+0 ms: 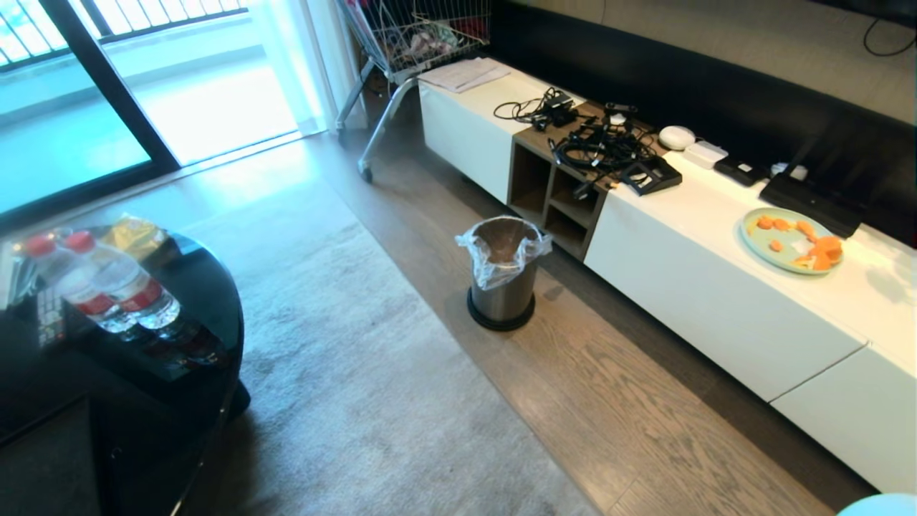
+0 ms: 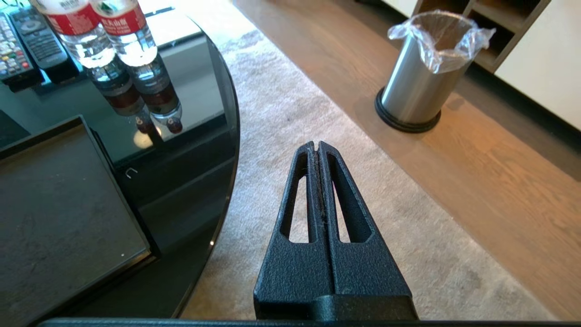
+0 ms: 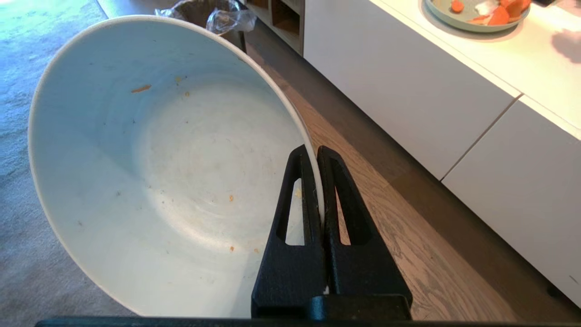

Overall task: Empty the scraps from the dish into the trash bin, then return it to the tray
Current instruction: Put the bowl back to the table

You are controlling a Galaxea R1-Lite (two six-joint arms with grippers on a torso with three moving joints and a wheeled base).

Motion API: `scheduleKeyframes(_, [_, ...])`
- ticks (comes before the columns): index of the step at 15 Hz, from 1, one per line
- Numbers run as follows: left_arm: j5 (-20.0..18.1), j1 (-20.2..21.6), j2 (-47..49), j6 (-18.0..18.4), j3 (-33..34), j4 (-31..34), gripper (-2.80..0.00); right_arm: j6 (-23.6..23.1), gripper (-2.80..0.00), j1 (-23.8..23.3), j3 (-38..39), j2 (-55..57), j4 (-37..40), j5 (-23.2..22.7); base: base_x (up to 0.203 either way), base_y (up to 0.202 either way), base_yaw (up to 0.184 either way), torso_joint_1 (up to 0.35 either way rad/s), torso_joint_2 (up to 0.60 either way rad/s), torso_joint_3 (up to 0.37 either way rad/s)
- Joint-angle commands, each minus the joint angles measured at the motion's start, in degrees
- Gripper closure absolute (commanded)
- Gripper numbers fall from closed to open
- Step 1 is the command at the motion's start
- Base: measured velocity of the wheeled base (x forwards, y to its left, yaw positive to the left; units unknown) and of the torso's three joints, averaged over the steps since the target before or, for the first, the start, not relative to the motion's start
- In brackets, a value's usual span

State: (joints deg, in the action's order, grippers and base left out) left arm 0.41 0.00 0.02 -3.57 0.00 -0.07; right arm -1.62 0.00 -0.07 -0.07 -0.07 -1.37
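Right wrist view shows the bowl [image 3: 159, 172] up close: white, deep-sided, tipped toward the camera, its inside bare except for a few tiny orange specks [image 3: 141, 88]. The right gripper [image 3: 316, 156] has its fingers clamped on the bowl's rim, one inside and one outside the wall. Past the bowl's rim at 12 o'clock peeks the bagged top of the bin [image 3: 213, 13], and at 1 o'clock a pale-green plate [image 3: 472, 22] with orange pieces sits on the white counter [image 3: 499, 59].

Head view shows neither gripper and only the bowl's edge, at the bottom right corner. It gives the room instead: the steel bin [image 1: 503, 276] with its clear liner and black base ring stands on the wood floor [image 1: 609, 401] just beside the counter [image 1: 716, 287], with the plate [image 1: 788, 240] well apart at 3 o'clock and two water bottles [image 1: 107, 283] on a black glass table [image 1: 179, 344] at 9 o'clock.

Left wrist view shows the tray [image 2: 59, 200], matte black and bare, on that table. The left gripper [image 2: 316, 145] hangs over the grey rug [image 2: 290, 113], fingers pressed together and holding nothing, with the bin [image 2: 417, 81] at 1 o'clock.
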Motion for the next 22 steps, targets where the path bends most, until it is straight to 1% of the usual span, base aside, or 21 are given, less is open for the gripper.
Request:
scheduleKeyframes(1, [0.02,0.0,-0.02,-0.03,0.0,-0.01,0.0,-0.05,0.0,0.0,0.07,0.07,-0.01,-0.04,0.0,0.0,0.0,0.001,0.0,0.194])
scheduleKeyframes(13, [0.02,0.0,-0.02,-0.21,0.0,-0.01,0.0,-0.05,0.0,0.0,-0.01,0.07,-0.01,-0.04,0.0,0.0,0.0,0.003,0.0,0.198])
scheduleKeyframes(22, [0.02,0.0,-0.02,-0.12,0.0,-0.01,0.0,-0.05,0.0,0.07,0.06,0.07,-0.01,-0.04,0.0,0.0,0.0,0.002,0.0,0.022])
